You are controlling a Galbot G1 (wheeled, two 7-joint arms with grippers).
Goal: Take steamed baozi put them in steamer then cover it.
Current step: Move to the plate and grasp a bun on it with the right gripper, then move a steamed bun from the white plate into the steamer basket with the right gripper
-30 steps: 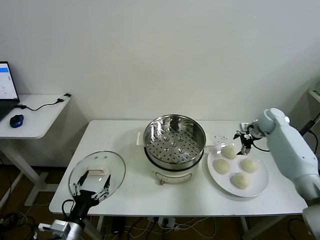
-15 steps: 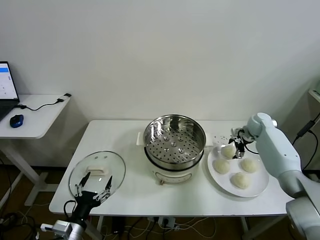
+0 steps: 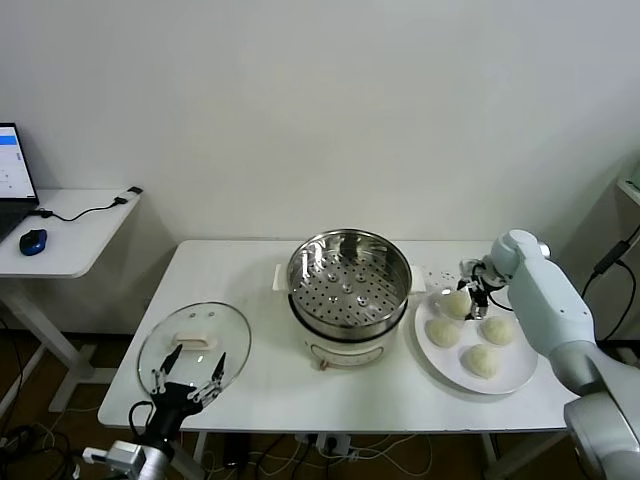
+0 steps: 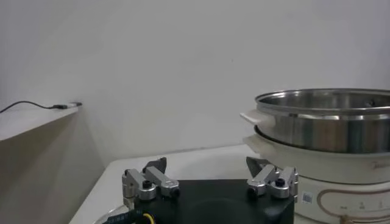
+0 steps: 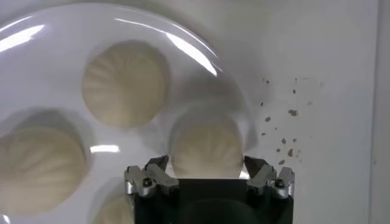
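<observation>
A white desk (image 3: 270,390) against a pale wall carries the whole scene. Near its right edge sits a white plate (image 3: 508,375) holding four pale buns (image 3: 480,360). The right gripper (image 3: 470,293) is down at the bun nearest the desk's back edge (image 3: 455,303). In the right wrist view, that bun (image 5: 207,148) lies between the two fingertips (image 5: 152,178), which stand on either side of it with the jaws partly open; whether they press the dough cannot be told. Nothing is lifted: all four buns lie on the plate (image 5: 36,36), two of them near the flanked one, the fourth only partly seen at the wrist picture's edge. Dark crumbs or specks (image 5: 286,122) dot the bare desk just beside the plate.

At the middle of the desk stands the steamer (image 3: 349,282), a shiny steel basket with a perforated floor on a white electric pot base, uncovered and with no bun inside. It is right beside the plate, near its rim.

The glass lid (image 3: 194,347), with its metal rim and flat white handle, lies flat near the desk's front left corner. The left gripper (image 3: 187,385) hangs over that lid at the front edge, jaws spread wide and holding nothing; the left wrist view shows its fingertips (image 4: 149,182) apart, with the steamer (image 4: 326,125) beyond them.

A smaller side desk (image 3: 70,235) off to the left carries a laptop (image 3: 12,180), a blue mouse (image 3: 33,241) and a cable (image 3: 95,207).
</observation>
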